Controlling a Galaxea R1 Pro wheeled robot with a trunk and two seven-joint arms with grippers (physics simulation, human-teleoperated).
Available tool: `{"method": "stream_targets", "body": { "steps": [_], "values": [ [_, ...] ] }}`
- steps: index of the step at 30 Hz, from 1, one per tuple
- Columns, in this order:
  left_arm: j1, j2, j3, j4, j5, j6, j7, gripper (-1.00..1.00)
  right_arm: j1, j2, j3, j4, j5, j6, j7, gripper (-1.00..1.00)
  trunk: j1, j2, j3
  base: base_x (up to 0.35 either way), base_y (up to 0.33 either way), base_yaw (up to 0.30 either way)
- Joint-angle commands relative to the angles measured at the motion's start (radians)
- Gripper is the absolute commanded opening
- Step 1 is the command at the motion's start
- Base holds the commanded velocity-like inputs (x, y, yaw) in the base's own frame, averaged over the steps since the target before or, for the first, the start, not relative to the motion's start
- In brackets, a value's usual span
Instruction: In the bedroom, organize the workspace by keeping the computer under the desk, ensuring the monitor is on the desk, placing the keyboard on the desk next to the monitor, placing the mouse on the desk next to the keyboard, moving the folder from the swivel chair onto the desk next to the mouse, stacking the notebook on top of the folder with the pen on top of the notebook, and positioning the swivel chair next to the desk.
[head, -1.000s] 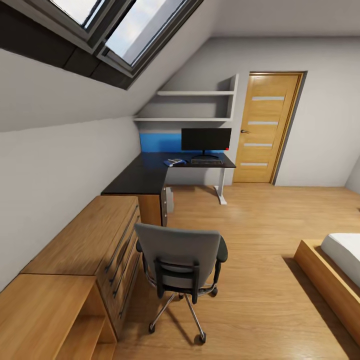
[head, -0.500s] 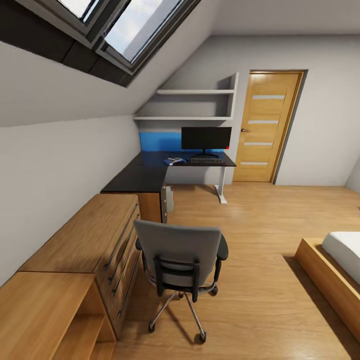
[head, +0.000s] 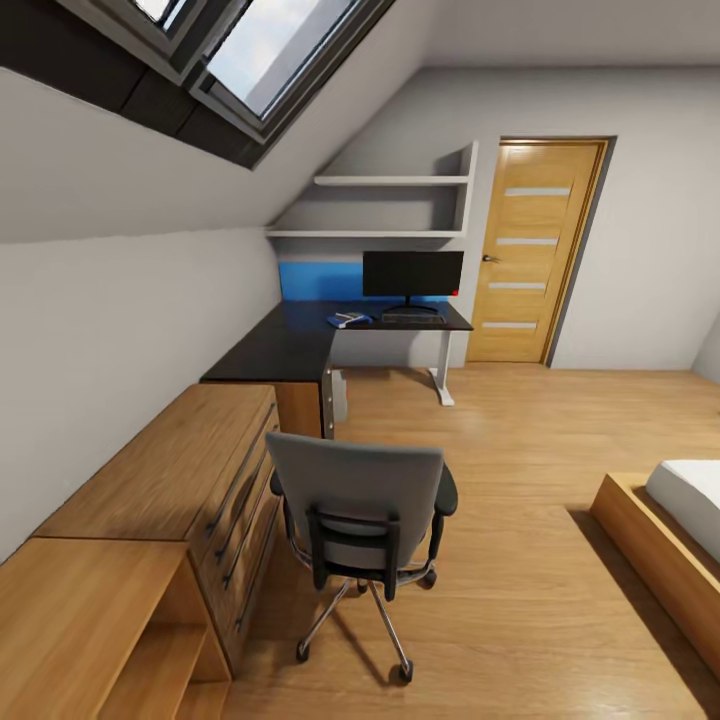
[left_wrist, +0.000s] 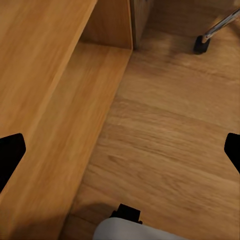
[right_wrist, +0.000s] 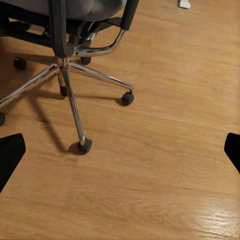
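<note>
Our head camera has sunk slightly; the swivel chair (head: 358, 520) sits lower centre, its back toward us. The right wrist view adds its chrome base (right_wrist: 70, 80). The monitor (head: 412, 276) stands broadside on the desk (head: 290, 345). Both grippers spread wide, empty.

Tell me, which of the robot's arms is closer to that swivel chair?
Probably the right. The right gripper looks down at the swivel chair and its base; the left gripper hangs beside the wooden shelf unit, one caster at the edge.
</note>
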Motion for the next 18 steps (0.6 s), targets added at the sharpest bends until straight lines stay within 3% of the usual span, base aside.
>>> {"method": "stream_targets", "body": {
  "steps": [1, 18],
  "values": [
    [0.000, 0.001, -0.009, -0.002, 0.006, -0.002, 0.007, 1.00, -0.001, 0.000, 0.005, 0.002, 0.007, -0.002, -0.010, 1.00, 0.004, -0.008, -0.004, 0.000, 0.000, 0.000],
    [0.000, 0.001, -0.008, -0.002, 0.008, -0.001, 0.008, 1.00, -0.001, 0.000, 0.005, 0.002, 0.007, -0.002, -0.011, 1.00, 0.069, -0.127, -0.057, 0.000, 0.000, 0.000]
  ]
}}
